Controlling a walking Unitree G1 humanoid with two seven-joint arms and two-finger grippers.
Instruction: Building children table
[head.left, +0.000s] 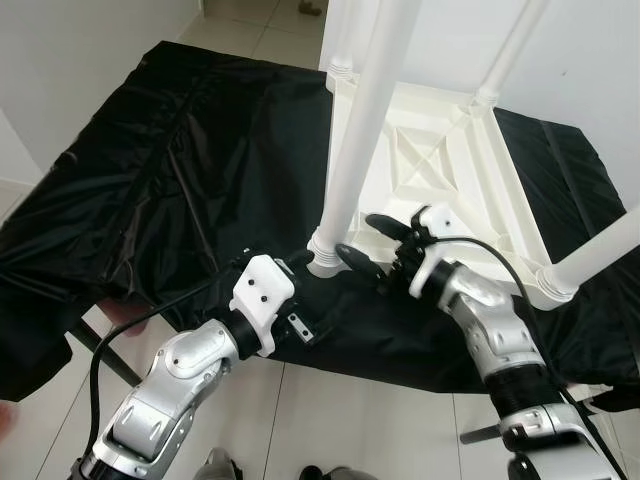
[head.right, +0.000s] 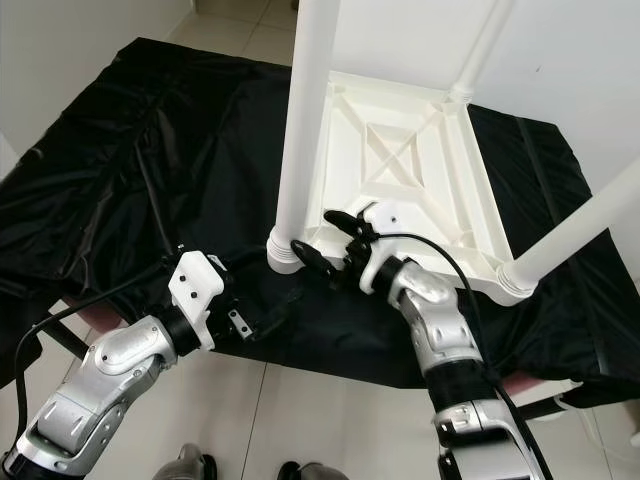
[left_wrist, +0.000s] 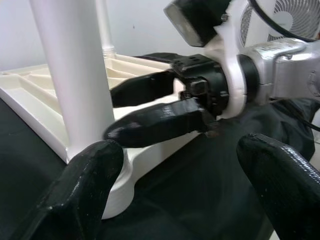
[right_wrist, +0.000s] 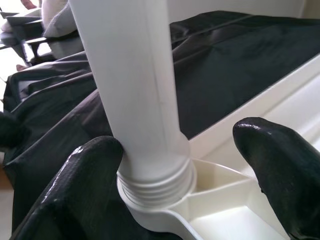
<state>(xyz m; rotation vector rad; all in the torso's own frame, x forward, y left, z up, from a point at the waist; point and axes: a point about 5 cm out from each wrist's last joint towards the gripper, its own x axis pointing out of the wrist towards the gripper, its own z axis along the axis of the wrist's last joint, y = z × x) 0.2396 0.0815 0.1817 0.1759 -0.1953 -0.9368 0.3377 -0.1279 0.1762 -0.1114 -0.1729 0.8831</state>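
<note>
The children's table (head.left: 440, 170) is lying upside down on a counter draped in black cloth (head.left: 180, 170), its ribbed underside facing up and its white legs standing upward from the corner sockets. The near leg (head.left: 360, 130) is seated in the corner socket (head.left: 325, 255) closest to both arms.

The right gripper (head.left: 370, 245) is reaching at the base of that leg with its fingers apart; in the right wrist view the leg's threaded collar (right_wrist: 157, 187) is sitting between the two fingers (right_wrist: 75, 195), one close against it, the other well clear. Nothing is clamped.

The left gripper (head.left: 300, 300) is hovering just beside the same corner, lower and nearer the counter's edge, fingers (left_wrist: 75, 190) spread and holding nothing; the socket is lying just ahead of them.

Judgement: the table appears to be moulded plastic, so light, stiff and smooth. The round leg is likely to be slippery under the fingers. The firmest hold would be low on the leg, just above the collar, while the other gripper is steadying the corner.
</note>
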